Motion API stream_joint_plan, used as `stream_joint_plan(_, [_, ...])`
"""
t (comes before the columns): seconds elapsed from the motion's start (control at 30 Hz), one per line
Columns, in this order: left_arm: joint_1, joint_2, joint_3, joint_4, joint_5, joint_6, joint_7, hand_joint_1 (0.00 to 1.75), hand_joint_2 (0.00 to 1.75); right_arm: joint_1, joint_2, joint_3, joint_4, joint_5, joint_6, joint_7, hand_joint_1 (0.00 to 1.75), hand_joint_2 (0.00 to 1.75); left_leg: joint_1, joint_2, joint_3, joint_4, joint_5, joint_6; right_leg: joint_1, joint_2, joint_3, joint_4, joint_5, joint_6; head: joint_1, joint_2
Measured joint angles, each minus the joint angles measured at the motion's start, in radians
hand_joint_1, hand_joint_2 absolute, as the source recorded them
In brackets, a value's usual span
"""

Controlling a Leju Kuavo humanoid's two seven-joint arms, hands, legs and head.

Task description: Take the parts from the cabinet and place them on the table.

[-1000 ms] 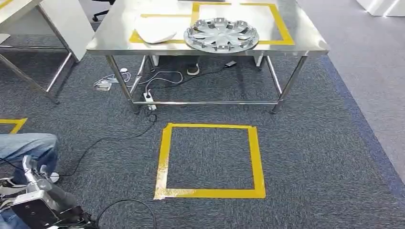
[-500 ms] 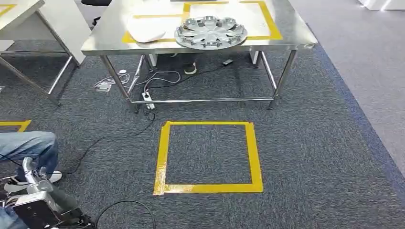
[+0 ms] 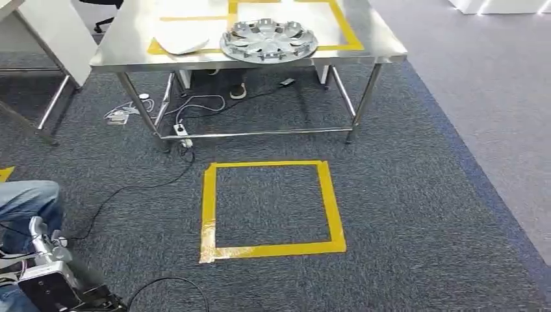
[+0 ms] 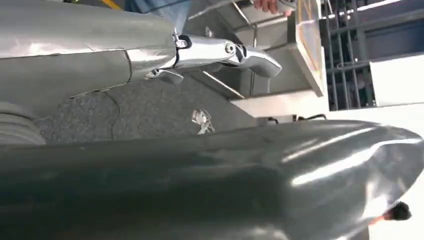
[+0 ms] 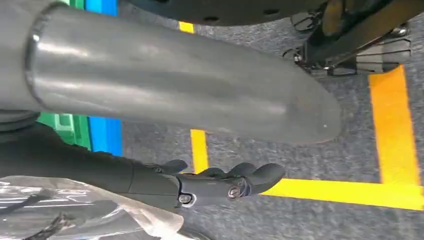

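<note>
A round silver wheel cover with spoke-like cut-outs [image 3: 268,40] already lies flat on the stainless-steel worktop [image 3: 123,49]. It sits half over the yellow tape outline there, and a flat white panel-like part [image 3: 177,43] lies just beside it.

The worktop stands well ahead of both hands, beyond a square of yellow tape on the grey carpet [image 3: 208,208]. Both wrist views look at floor and furniture legs rather than at the steel surface, so both arms seem to hang low.

The left hand [image 4: 200,170] has its thick grey thumb and its silver fingers [image 4: 225,50] apart. Carpet shows in the gap between them, and I judge that it carries nothing.

The right hand [image 5: 200,185] has its dark fingers lightly curled and set off from the thumb. A crumpled sheet of clear plastic film [image 5: 70,205] lies against the far side of those fingers. I cannot tell whether that is a wrapped part held by the hand or only something close behind it.

If it is a part, the coming move depends on bringing the right hand forward and up over the worktop edge, toward the free steel beside the wheel cover. I cannot judge which hand is nearer the worktop.

A person's leg in blue jeans [image 3: 26,198] is close on the left side.
</note>
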Motion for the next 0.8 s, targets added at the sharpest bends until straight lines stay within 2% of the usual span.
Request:
stream_joint_plan(0.03, [0.0, 0.0, 0.0, 0.0, 0.0, 0.0, 0.0, 0.0, 0.0, 0.001, 0.0, -0.001, 0.0, 0.0, 0.0, 0.0, 0.0, 0.0, 0.0, 0.006, 0.0, 0.003, -0.001, -0.001, -0.001, -0.007, 0.049, -0.086, 0.042, -0.001, -0.001, 0.0])
stream_joint_plan(0.07, [0.0, -0.002, 0.0, 0.0, 0.0, 0.0, 0.0, 0.0, 0.0, 0.0, -0.001, -0.001, 0.0, 0.0, 0.0, 0.0, 0.0, 0.0, 0.0, 0.012, 0.0, 0.007, -0.003, -0.005, -0.001, -0.027, 0.105, -0.187, 0.081, -0.003, 0.0, 0.0])
stream_joint_plan(0.1, [0.0, -0.002, 0.0, 0.0, 0.0, 0.0, 0.0, 0.0, 0.0, -0.003, -0.001, -0.001, 0.0, 0.0, 0.0, 0.0, 0.0, 0.0, -0.006, 0.018, -0.002, 0.012, -0.005, -0.01, 0.004, -0.062, 0.132, -0.241, 0.063, -0.004, -0.001, 0.0])
stream_joint_plan(0.13, [0.001, -0.002, 0.001, 0.0, 0.0, 0.0, 0.0, 0.0, 0.0, -0.007, -0.001, -0.002, 0.001, 0.0, 0.0, 0.0, 0.0, 0.0, -0.01, 0.021, -0.006, 0.02, -0.008, -0.016, 0.006, -0.053, 0.132, -0.249, 0.066, -0.02, 0.0, 0.0])
stream_joint_plan(0.23, [0.0, -0.004, 0.001, 0.0, 0.0, 0.0, 0.0, 0.0, 0.0, -0.004, -0.001, -0.002, 0.002, 0.0, 0.0, 0.0, 0.0, 0.0, -0.01, 0.039, -0.006, 0.017, -0.002, -0.029, 0.008, -0.037, 0.117, -0.245, 0.072, -0.037, -0.002, 0.0])
stream_joint_plan(0.27, [0.0, -0.004, 0.001, 0.0, 0.0, 0.0, 0.0, 0.0, 0.0, -0.003, -0.001, -0.003, 0.002, 0.0, 0.0, 0.0, 0.0, 0.0, -0.009, 0.037, -0.009, 0.022, -0.01, -0.036, 0.001, -0.033, 0.122, -0.25, 0.078, -0.047, -0.001, 0.0])
stream_joint_plan(0.3, [0.0, -0.004, 0.001, 0.0, 0.0, 0.0, 0.0, 0.0, 0.0, -0.003, -0.001, -0.004, 0.002, 0.0, 0.0, 0.0, 0.0, 0.0, -0.006, 0.008, -0.018, 0.049, -0.039, -0.043, 0.001, -0.028, 0.123, -0.25, 0.082, -0.053, -0.005, 0.0])
stream_joint_plan(0.33, [0.001, -0.004, 0.001, 0.0, 0.0, 0.0, 0.0, 0.0, 0.0, -0.004, -0.001, -0.005, 0.002, 0.0, 0.0, 0.0, 0.0, 0.0, -0.004, -0.009, -0.043, 0.112, -0.085, -0.047, 0.001, -0.022, 0.119, -0.249, 0.087, -0.06, -0.007, 0.0])
stream_joint_plan(0.37, [0.001, -0.003, 0.002, 0.0, 0.0, 0.0, 0.0, 0.0, 0.0, -0.005, -0.001, -0.005, 0.002, 0.0, 0.0, 0.0, 0.0, 0.0, -0.003, -0.015, -0.061, 0.157, -0.11, -0.048, 0.001, -0.019, 0.116, -0.249, 0.089, -0.062, -0.007, 0.0])
stream_joint_plan(0.4, [0.002, -0.003, 0.002, 0.0, 0.0, 0.0, 0.0, 0.0, 0.0, -0.005, -0.001, -0.007, 0.002, 0.0, 0.0, 0.0, 0.0, 0.0, -0.002, -0.02, -0.112, 0.28, -0.163, -0.05, 0.004, -0.008, 0.109, -0.247, 0.093, -0.065, -0.007, 0.0])
stream_joint_plan(0.43, [0.003, -0.003, 0.002, 0.0, 0.0, 0.0, 0.0, 0.0, 0.0, -0.004, -0.001, -0.008, 0.002, 0.0, 0.0, 0.0, 0.0, 0.0, -0.002, -0.021, -0.133, 0.332, -0.177, -0.05, 0.005, -0.001, 0.105, -0.245, 0.094, -0.065, -0.007, 0.0])
stream_joint_plan(0.47, [0.003, -0.003, 0.003, 0.0, 0.0, 0.0, 0.0, 0.0, 0.0, -0.003, -0.001, -0.009, 0.002, 0.0, 0.0, 0.0, 0.0, 0.0, -0.002, -0.021, -0.132, 0.334, -0.163, -0.048, 0.006, 0.009, 0.103, -0.243, 0.095, -0.064, -0.007, 0.0])
stream_joint_plan(0.5, [0.003, -0.003, 0.003, 0.0, 0.0, 0.0, 0.0, 0.0, 0.0, -0.002, -0.001, -0.009, 0.002, 0.0, 0.0, 0.0, 0.0, 0.0, -0.002, -0.022, -0.11, 0.289, -0.128, -0.044, 0.007, 0.018, 0.102, -0.241, 0.095, -0.064, -0.007, 0.0])
stream_joint_plan(0.53, [0.003, -0.003, 0.003, 0.0, 0.0, 0.0, 0.0, 0.0, 0.0, -0.003, -0.001, -0.009, 0.002, 0.0, 0.0, 0.0, 0.0, 0.0, -0.003, -0.026, -0.073, 0.213, -0.082, -0.038, 0.008, 0.028, 0.102, -0.24, 0.096, -0.063, -0.007, 0.0])
stream_joint_plan(0.57, [0.003, -0.003, 0.003, 0.0, 0.0, 0.0, 0.0, 0.0, 0.0, -0.003, -0.001, -0.009, 0.003, 0.001, 0.001, 0.0, 0.0, 0.0, -0.003, -0.04, -0.029, 0.116, -0.034, -0.031, 0.008, 0.037, 0.103, -0.238, 0.097, -0.061, -0.008, 0.0])
stream_joint_plan(0.6, [0.003, -0.003, 0.003, 0.0, -0.001, 0.0, 0.0, 0.0, 0.0, -0.003, -0.001, -0.009, 0.005, 0.003, 0.001, 0.0, 0.0, 0.0, -0.003, -0.075, -0.001, 0.047, -0.015, -0.022, 0.007, 0.044, 0.101, -0.238, 0.098, -0.059, -0.007, 0.0])
stream_joint_plan(0.63, [0.004, -0.003, 0.003, 0.0, -0.001, 0.0, 0.001, 0.0, 0.0, -0.006, -0.001, -0.009, 0.007, 0.004, 0.001, 0.0, 0.0, 0.0, -0.003, -0.086, 0.005, 0.029, -0.021, -0.019, 0.013, 0.052, 0.094, -0.231, 0.1, -0.053, -0.005, 0.0])
stream_joint_plan(0.67, [0.003, -0.003, 0.005, 0.0, -0.002, 0.0, 0.0, 0.0, 0.0, -0.008, -0.001, -0.009, 0.007, 0.006, 0.001, 0.0, 0.0, 0.0, -0.005, -0.082, 0.003, 0.027, -0.024, -0.021, 0.009, 0.059, 0.086, -0.231, 0.104, -0.046, -0.007, 0.0])
stream_joint_plan(0.73, [0.005, -0.004, 0.006, 0.0, -0.001, 0.0, 0.001, 0.0, 0.0, -0.005, -0.002, -0.009, 0.01, 0.011, 0.001, 0.0, 0.0, 0.0, -0.01, -0.072, -0.002, 0.026, -0.019, -0.014, 0.003, 0.069, 0.08, -0.236, 0.113, -0.032, -0.007, 0.0])
stream_joint_plan(0.77, [0.005, -0.005, 0.007, 0.0, -0.001, 0.0, 0.001, 0.0, 0.0, -0.004, -0.003, -0.008, 0.01, 0.014, 0.001, 0.0, 0.0, 0.0, -0.001, -0.065, 0.0, 0.01, -0.008, -0.008, 0.007, 0.074, 0.076, -0.235, 0.113, -0.025, -0.007, 0.0])
stream_joint_plan(0.8, [0.004, -0.006, 0.008, 0.0, 0.0, 0.0, 0.001, 0.0, 0.0, -0.004, -0.005, -0.008, 0.012, 0.018, 0.0, 0.0, 0.0, 0.0, 0.001, -0.052, 0.002, 0.005, -0.003, -0.003, 0.005, 0.047, 0.063, -0.22, 0.095, -0.023, -0.005, 0.0])
